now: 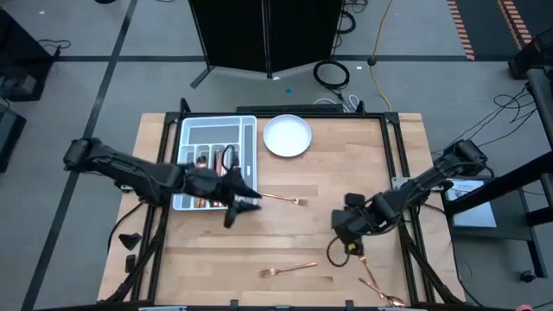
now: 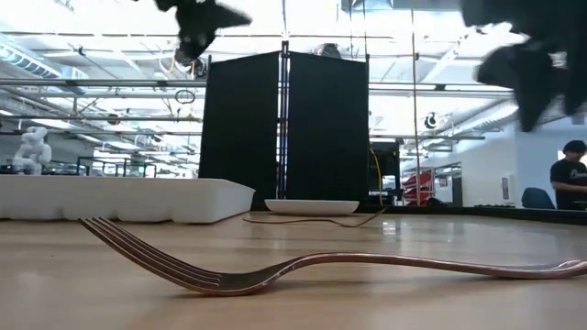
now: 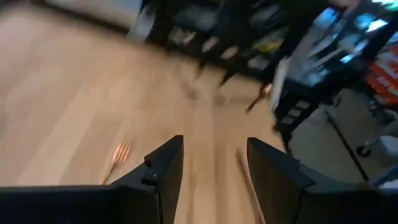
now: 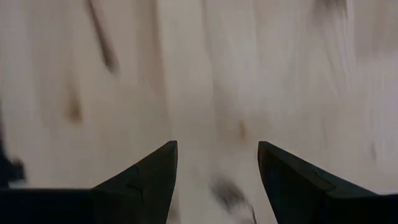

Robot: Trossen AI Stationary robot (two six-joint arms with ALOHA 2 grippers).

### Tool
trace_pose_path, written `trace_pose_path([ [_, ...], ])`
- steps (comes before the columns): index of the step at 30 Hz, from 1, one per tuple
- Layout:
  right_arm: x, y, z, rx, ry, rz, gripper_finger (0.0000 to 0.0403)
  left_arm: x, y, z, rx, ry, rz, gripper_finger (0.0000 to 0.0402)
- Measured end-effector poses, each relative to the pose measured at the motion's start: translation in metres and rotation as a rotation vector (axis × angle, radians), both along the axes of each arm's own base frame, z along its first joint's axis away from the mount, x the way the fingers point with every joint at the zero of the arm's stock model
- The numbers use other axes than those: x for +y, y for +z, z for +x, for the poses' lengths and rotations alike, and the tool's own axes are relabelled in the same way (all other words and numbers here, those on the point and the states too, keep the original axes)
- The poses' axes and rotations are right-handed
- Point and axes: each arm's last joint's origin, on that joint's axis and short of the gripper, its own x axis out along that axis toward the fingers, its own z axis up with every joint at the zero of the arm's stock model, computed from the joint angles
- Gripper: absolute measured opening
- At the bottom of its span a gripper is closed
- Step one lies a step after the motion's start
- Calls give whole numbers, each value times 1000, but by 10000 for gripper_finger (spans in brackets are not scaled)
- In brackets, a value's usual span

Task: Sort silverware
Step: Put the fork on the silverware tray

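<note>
Copper-toned silverware lies scattered on the pale wooden desk (image 1: 363,173); one fork (image 1: 283,199) rests just beside the left gripper (image 1: 246,204), on its right-arm side, its long axis running roughly across the desk with the tines pointing away from that gripper; a second fork (image 1: 289,269) lies near the front edge, between the two arms, also crosswise; a third piece (image 1: 380,290) sits at the front right, angled, just in front of the right gripper (image 1: 344,226); a few more pieces already lie in the grey tray (image 1: 251,138) at the back left, next to the white plate (image 1: 287,136); the left gripper hovers released and empty at the tray's front corner, and is the farther one from the middle fork; the right gripper hangs released too, holding nothing, over bare wood; the forks look slim, shiny and low-lying, so I judge a pinch across the handle would suit best
</note>
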Motion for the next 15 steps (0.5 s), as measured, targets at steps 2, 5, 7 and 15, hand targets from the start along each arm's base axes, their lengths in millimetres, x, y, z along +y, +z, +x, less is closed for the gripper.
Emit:
trace_pose_path([
  [2,1,-2,-12,101,-5,-37,212,-13,-6,8,-90,-35,65,171],
  [5,1,-4,-29,226,11,-104,212,-30,-16,22,-160,-89,151,171],
  [7,-1,-9,-36,298,16,-119,212,-38,-23,31,-201,-113,178,171],
  [15,-19,-58,-56,430,130,-144,212,-53,-48,51,-254,-172,289,171],
])
